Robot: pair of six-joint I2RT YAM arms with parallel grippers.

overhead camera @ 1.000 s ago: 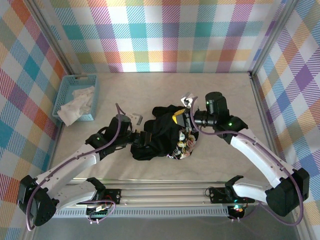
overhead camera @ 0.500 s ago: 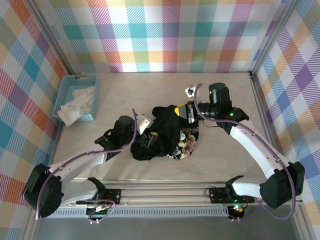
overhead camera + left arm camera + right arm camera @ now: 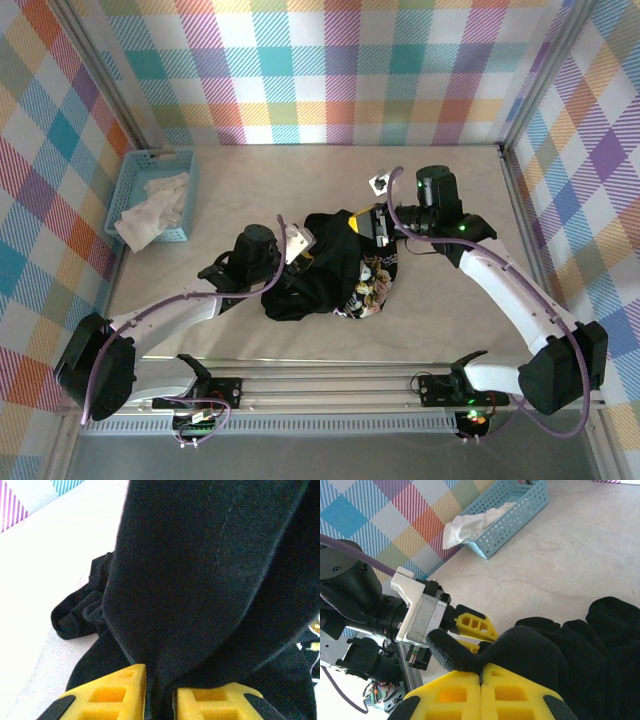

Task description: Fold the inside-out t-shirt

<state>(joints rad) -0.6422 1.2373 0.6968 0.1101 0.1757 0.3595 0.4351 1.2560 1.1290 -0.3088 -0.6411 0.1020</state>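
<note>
Basket holding a white cloth sits at the left edge of the bench. The left pincer is narrowed onto the left side of the black t-shirt, which lies bunched mid-bench, its pale print towards the front. The right pincer is clamped tight on a fold at its far right.

The t-shirt is seen as matt black cloth, softly creased, with a stitched seam. The fingers are moulded in matt yellow plastic. The basket is perforated plastic; the table is smooth.
</note>
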